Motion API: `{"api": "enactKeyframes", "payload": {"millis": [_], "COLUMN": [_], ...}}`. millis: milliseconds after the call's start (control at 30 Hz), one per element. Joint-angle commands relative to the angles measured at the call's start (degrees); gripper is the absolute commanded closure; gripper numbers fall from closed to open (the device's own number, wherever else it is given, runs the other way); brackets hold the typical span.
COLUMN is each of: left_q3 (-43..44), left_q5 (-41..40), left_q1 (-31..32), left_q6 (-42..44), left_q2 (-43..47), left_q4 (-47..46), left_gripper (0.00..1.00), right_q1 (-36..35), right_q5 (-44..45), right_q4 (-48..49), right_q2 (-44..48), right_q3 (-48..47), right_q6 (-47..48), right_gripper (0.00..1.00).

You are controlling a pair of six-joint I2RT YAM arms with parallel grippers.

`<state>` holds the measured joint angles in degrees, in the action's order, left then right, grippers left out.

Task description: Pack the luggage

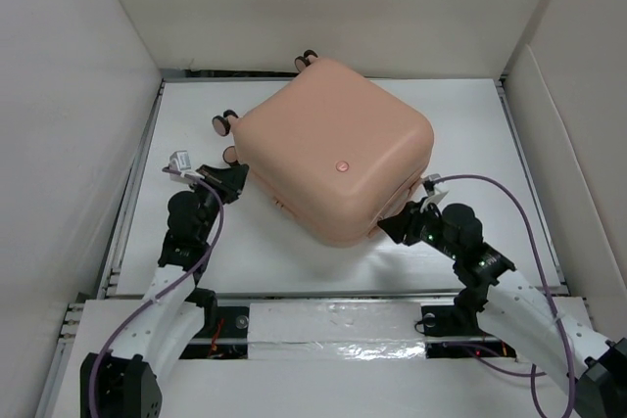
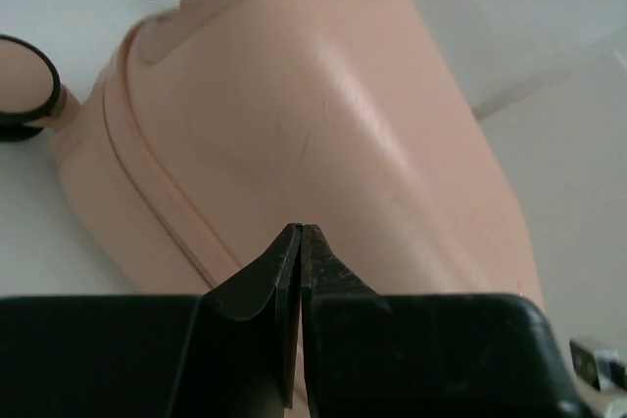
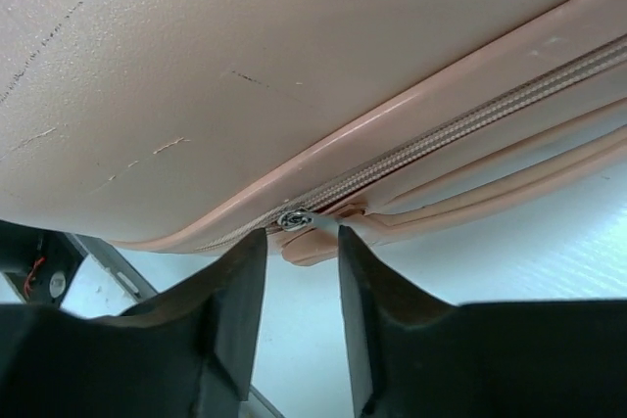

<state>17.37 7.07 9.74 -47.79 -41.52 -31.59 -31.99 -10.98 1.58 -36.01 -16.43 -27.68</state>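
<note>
My left gripper is just beside the left side of the luggage, jaws pressed together on nothing; the luggage lies closed on the white table; my right gripper is at its near right edge, jaws apart, with the zipper pull just beyond the fingertips.

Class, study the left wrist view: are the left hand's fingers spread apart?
No, the left hand has its fingers pressed together at the tips, in front of the luggage.
</note>
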Motion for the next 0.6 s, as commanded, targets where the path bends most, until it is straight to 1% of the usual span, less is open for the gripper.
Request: {"api": "enactKeyframes", "payload": {"millis": [0, 33, 100, 133, 167, 233, 300, 367, 400, 467, 500, 533, 567], "left_q3": [-1.0, -2.6, -3.7, -5.1, -5.8, -7.4, -8.4, -10.2, -10.9, -11.4, -11.2, -10.1, -9.4], "left_q5": [6.5, 9.3, 11.6, 13.9, 15.0, 16.7, 17.9, 21.4, 21.8, 18.1, 16.2, 14.0, 8.7], "left_q1": [0.0, 0.0, 0.0, 0.0, 0.0, 0.0, 0.0, 0.0, 1.1, 5.1, 11.4, 15.0, 18.8], "left_q6": [5.0, 5.3, 7.1, 7.5, 7.8, 9.9, 11.5, 12.2, 12.2, 13.9, 14.4, 14.8, 15.4], "left_q2": [5.4, 5.5, 4.9, 4.5, 4.9, 6.8, 8.0, 8.3, 8.2, 7.3, 6.6, 4.0, 2.8], "left_q4": [3.2, 3.3, 3.4, 3.1, 2.9, 3.8, 5.5, 4.9, 4.2, 4.3, 3.7, 3.5, 3.5], "left_gripper": [1.00, 1.00, 1.00, 1.00, 1.00, 1.00, 1.00, 1.00, 1.00, 1.00, 1.00, 1.00, 1.00], "right_q1": [-0.5, -0.5, -0.5, -0.5, -0.5, -0.5, -0.5, -0.5, -0.5, -0.5, -0.5, -0.5, -0.5], "right_q5": [4.6, 4.7, 5.0, 5.0, 4.8, 4.7, 3.9, 2.7, 2.8, 2.2, 2.3, 2.3, 2.9], "right_q4": [2.1, 3.2, 6.1, 7.0, 7.8, 9.4, 8.4, 6.9, 4.0, 3.0, 2.5, 2.5, 3.0], "right_q2": [0.9, 0.7, -0.8, -1.5, -2.2, -4.2, -5.9, -6.2, -5.9, -3.0, -1.5, 0.0, 3.0], "right_q3": [0.0, 0.1, 0.1, 0.1, 0.0, -0.3, -1.1, -2.3, -2.6, -1.4, -0.5, 0.3, 1.4], "right_q6": [-0.3, 0.0, 0.0, 0.1, 0.3, 0.3, 0.4, 0.9, 1.2, 0.7, 0.3, -0.9, -1.0], "right_gripper": [0.57, 0.57, 0.58, 0.59, 0.63, 0.64, 0.65, 0.64, 0.64, 0.65, 0.70, 0.79, 0.89]}}
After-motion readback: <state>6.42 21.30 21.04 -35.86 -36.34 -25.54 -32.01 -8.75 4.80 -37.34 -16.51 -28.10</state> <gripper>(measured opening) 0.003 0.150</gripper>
